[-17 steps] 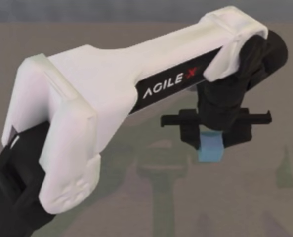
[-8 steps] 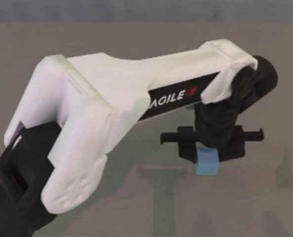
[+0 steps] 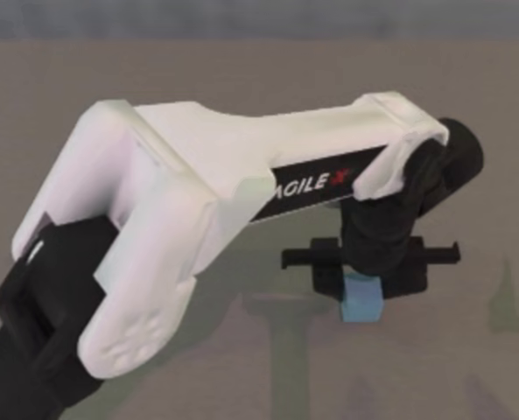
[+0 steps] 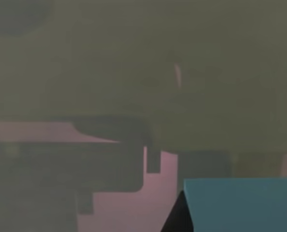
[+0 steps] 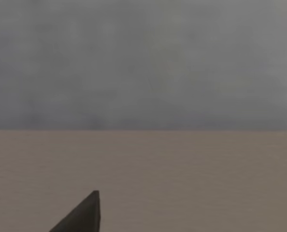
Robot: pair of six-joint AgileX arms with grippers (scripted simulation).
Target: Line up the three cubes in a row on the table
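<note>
Nearest the overhead camera: bulky white-shelled left arm (image 3: pixel 189 201) with black joints, reaching from the lower left across the middle of the table. A black strip on its forearm reads "AGILE X" (image 3: pixel 312 183) in white letters, the X in red.

Below it, the black two-finger left gripper (image 3: pixel 362 293) points down, pinching the small matte light-blue cube (image 3: pixel 361 300) right of centre; whether the cube touches the surface, cannot tell.

Flat, dull grey-brown matte table (image 3: pixel 469 367) carries faint dark shadow shapes. In the left wrist view the blue cube fills one corner, with a salmon-pink surface (image 4: pixel 128 212) past it.

Right arm: only a dark finger tip (image 5: pixel 83 215) in its own wrist view; spread or closed, cannot tell.

Farthest: a plain grey wall (image 3: pixel 259 17) behind the table edge.
</note>
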